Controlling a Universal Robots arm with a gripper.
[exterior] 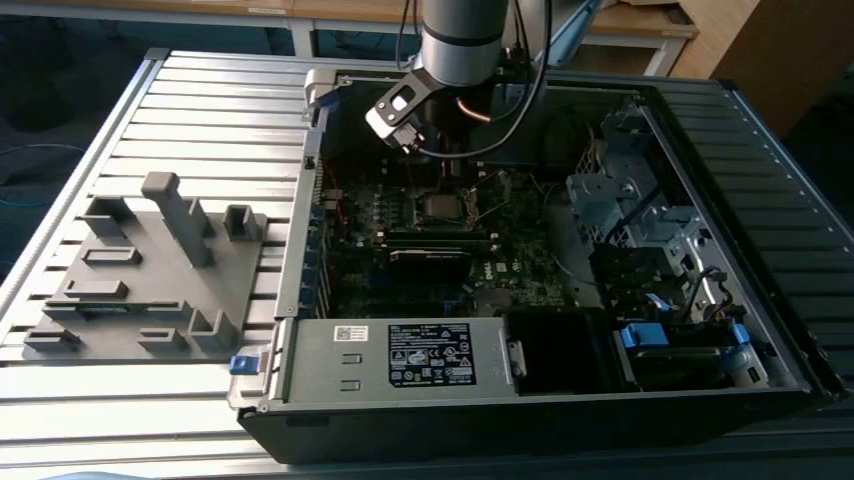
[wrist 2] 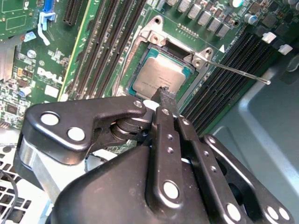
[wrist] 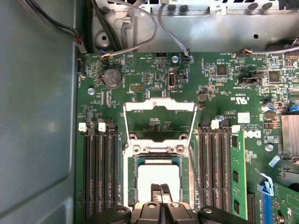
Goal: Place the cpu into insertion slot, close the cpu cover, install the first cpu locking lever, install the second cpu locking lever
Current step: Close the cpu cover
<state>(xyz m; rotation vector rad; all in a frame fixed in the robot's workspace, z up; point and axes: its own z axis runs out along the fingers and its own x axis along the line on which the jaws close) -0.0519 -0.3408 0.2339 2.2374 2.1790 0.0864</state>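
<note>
Closed tight on nothing, my fingers sit over the chip, flat in its socket; the open cover looks thin, stiff, light, best pushed at its free edge.

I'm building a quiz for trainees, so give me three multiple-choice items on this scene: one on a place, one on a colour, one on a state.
1. Where is the cpu? A in the insertion slot; B on a shelf; C in a person's hand.
2. The motherboard is: A red; B green; C white.
3. The cpu cover is: A shut; B open; C missing.
Answers: A, the chip fills the socket; B, the bare board is green; B, the frame is folded back, off the chip.
</note>
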